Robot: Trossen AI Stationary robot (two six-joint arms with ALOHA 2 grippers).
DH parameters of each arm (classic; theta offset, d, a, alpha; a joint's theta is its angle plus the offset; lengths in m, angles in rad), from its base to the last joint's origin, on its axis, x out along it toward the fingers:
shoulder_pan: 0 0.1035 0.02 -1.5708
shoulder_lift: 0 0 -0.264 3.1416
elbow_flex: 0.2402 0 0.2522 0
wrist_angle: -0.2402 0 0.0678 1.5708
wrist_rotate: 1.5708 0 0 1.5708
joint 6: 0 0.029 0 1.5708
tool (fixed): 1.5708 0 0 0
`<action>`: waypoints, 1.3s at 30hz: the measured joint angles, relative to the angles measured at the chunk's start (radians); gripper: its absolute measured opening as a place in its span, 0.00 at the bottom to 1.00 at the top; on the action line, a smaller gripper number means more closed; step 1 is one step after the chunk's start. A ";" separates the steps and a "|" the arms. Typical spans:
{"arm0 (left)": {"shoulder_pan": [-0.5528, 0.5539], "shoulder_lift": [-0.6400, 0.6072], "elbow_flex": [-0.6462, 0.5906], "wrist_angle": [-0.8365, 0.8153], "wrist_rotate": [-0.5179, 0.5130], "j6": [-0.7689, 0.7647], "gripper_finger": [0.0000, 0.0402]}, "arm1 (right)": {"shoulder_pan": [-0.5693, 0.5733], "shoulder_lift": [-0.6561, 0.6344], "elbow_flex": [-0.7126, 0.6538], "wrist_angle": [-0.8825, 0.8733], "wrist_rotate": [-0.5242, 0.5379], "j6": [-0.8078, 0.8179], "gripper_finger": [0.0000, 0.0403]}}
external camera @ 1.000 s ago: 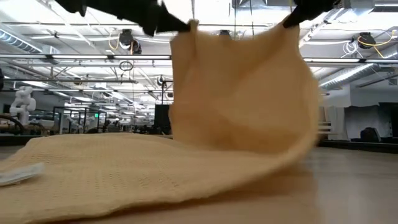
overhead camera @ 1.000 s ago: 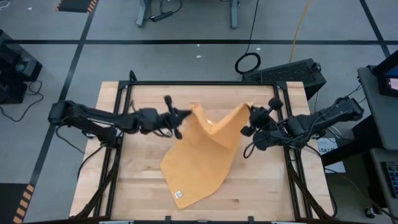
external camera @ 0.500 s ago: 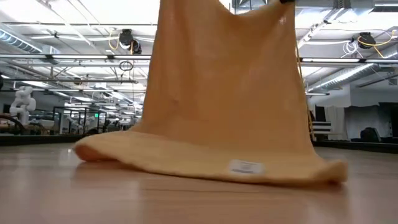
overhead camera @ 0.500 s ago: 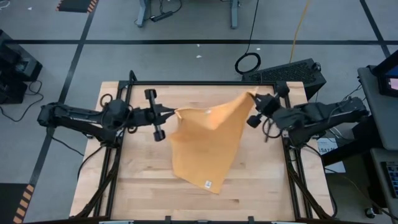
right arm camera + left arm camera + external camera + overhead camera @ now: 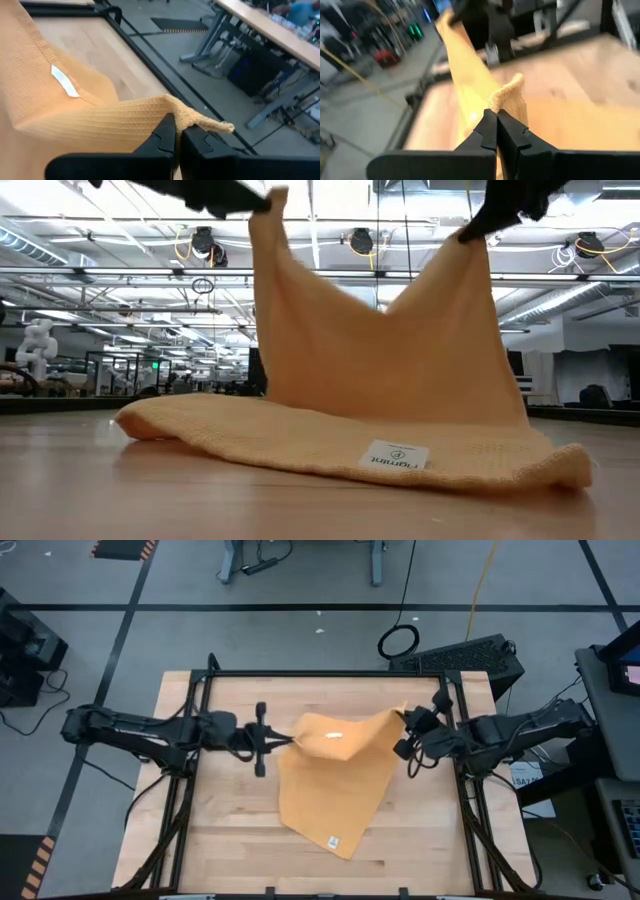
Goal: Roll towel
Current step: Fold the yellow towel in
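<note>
The towel (image 5: 335, 785) hangs between the two arms over the middle of the wooden worktop (image 5: 230, 850), its upper edge lifted and its lower part lying on the wood. The left end effector (image 5: 285, 738) is clenched on one upper corner of the towel; in the left wrist view its two dark fingers (image 5: 496, 131) are pressed together with a knob of yellow cloth (image 5: 510, 97) sticking out just past their tips. The right end effector (image 5: 405, 725) is clenched on the opposite upper corner, and in the right wrist view its fingers (image 5: 172, 132) are closed on a folded edge of the cloth (image 5: 100, 120), with a small point of fabric poking out beyond them. In the low view the towel (image 5: 380, 370) rises from the worktop to both corners, pinched by the left end effector (image 5: 262, 198) and the right end effector (image 5: 475, 228), and the edge between them sags into a shallow V. The lower part rests nearly flat on the wood, with a small white tag (image 5: 393, 457) facing the near edge of the worktop; in the high view that tag (image 5: 333, 837) sits near the lowest corner. A black metal frame (image 5: 320, 673) borders the worktop.
</note>
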 joint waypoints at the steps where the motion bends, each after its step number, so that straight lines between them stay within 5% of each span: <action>1: 0.000 0.012 0.000 -0.020 0.000 -0.012 0.00 | 0.000 0.000 -0.015 0.001 0.000 0.014 0.00; 8: 0.019 0.148 0.000 -0.058 -0.118 -0.048 0.04 | 0.000 0.000 -0.071 0.003 0.003 0.077 0.00; 17: 0.085 0.341 0.000 -0.086 -0.312 -0.083 0.33 | 0.000 0.000 -0.077 0.002 0.008 0.078 0.00; 24: 0.074 0.309 0.000 -0.194 -0.377 -0.539 0.52 | -0.001 0.000 -0.077 0.044 0.010 0.078 0.00; 28: 0.002 0.311 -0.018 -0.179 -0.359 -0.731 0.55 | -0.001 0.000 -0.077 0.064 0.011 0.070 0.00; 33: -0.045 0.421 -0.045 -0.029 -0.581 -0.764 0.55 | -0.001 0.000 -0.076 0.084 0.008 0.051 0.00; 39: -0.012 0.486 -0.011 0.105 -0.602 -0.840 0.56 | -0.001 0.001 -0.076 0.087 0.007 0.052 0.00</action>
